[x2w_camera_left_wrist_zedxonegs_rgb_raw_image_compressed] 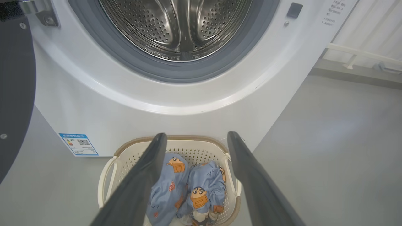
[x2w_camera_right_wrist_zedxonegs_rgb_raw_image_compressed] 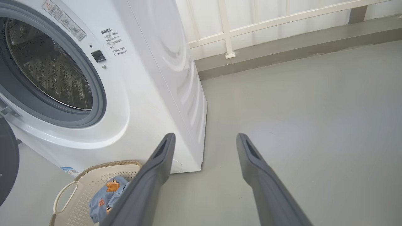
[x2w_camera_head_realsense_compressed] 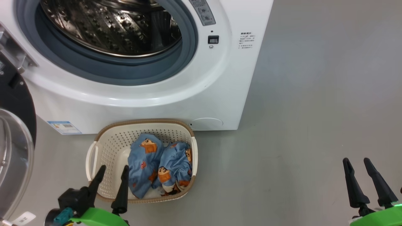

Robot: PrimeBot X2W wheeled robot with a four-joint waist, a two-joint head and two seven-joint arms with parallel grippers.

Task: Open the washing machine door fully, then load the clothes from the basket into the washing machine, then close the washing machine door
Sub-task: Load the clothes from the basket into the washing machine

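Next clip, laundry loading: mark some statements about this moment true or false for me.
1. The washing machine door is open. True.
2. The clothes are already in the drum. False: they lie in the basket.
3. The left gripper is shut on a garment. False: it is open above the basket, holding nothing.
4. The right gripper is open over bare floor. True.
5. The basket stands on the floor in front of the washing machine. True.

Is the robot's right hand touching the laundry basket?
Apart. The head view shows the right hand at the lower right, with bare grey floor between it and the basket.
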